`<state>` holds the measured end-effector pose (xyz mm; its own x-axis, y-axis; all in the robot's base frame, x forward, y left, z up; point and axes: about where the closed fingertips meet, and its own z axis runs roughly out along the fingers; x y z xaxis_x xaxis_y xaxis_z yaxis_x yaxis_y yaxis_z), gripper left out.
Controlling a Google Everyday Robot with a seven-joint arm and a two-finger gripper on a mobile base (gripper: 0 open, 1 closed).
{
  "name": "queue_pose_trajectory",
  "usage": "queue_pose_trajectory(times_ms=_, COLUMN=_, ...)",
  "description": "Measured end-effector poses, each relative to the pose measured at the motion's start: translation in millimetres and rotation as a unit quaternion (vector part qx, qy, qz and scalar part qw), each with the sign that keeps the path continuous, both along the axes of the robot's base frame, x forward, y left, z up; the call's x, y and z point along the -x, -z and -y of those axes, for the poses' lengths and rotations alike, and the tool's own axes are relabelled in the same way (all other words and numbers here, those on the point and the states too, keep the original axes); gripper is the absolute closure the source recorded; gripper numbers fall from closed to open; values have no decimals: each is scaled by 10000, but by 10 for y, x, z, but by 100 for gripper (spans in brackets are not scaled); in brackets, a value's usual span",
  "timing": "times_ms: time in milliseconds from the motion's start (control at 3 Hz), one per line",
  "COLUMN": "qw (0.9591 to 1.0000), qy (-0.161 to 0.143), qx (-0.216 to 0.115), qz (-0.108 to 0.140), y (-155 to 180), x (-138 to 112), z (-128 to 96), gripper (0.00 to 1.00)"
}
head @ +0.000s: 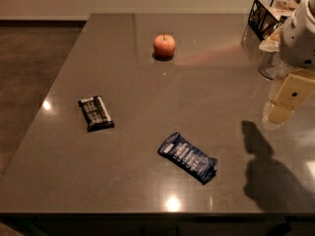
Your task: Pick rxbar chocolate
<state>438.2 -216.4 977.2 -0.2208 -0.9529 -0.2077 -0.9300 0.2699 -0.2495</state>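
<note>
Camera view, looking down across a grey counter (147,82) with a glossy top; small light spots glint near its left and front edges.

Black snack bar (96,113): flat on the counter, left of centre, white lettering facing up, long axis running roughly away from the camera. Nothing touches it.

Dark-blue wrapped bar (188,157): larger, lying flat nearer the front edge, angled diagonally, right of the black bar and well apart from it.

Apple (164,45): upright, stem up, far side of the counter near the middle, well away from both bars.

Wire basket (266,14): black, at the far right corner, with light-coloured contents that are hard to make out.

Robot arm (301,33): white, enters from the right edge, just in front of the basket. The claw (278,115) hangs above the right side of the counter, pointing down and slightly left, far from the black bar. Holding nothing; open or closed cannot be told. Its shadow (268,173) falls on the counter below.
</note>
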Motion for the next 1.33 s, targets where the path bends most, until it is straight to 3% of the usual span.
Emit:
queue_pose_trajectory(times_ms=667, qw=9999, qy=111, qx=-104, qz=-4, y=-4, x=-55, z=-107, gripper=0)
queue_pose_trajectory(times_ms=1000, qw=9990, qy=275, qx=-321, qz=-111, y=19, x=-149, z=-350, gripper=0)
queue_pose_trajectory(times_ms=1333, qw=9962, qy=417, qx=-644, qz=-400, y=149, x=-289, z=-660, gripper=0)
